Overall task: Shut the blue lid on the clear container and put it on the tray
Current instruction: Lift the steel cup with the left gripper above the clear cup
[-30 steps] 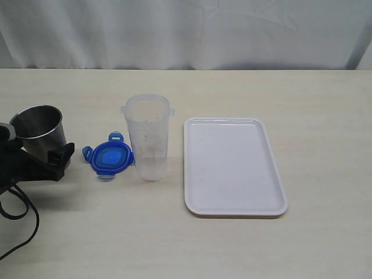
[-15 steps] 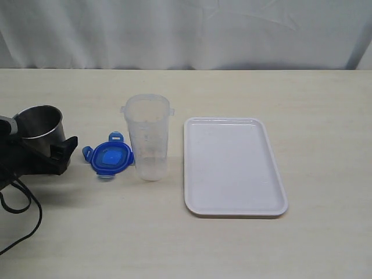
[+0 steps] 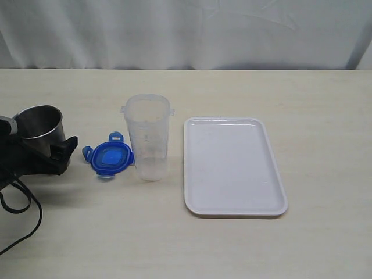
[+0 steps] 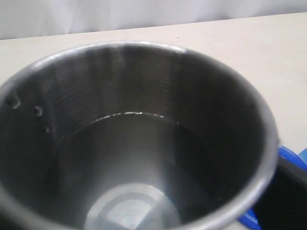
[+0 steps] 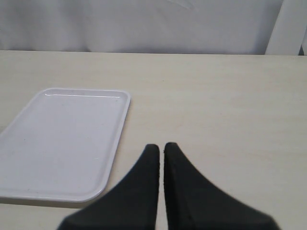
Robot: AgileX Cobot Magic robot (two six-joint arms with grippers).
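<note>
beside our left fingers, which spread wide around a steel cup but do not hold it yet, the blue lid lies flat on the table. just past the lid, farther from those fingers, the clear container stands upright and uncapped, then the tray. our right fingers are pressed together near the tray, holding nothing.
</note>
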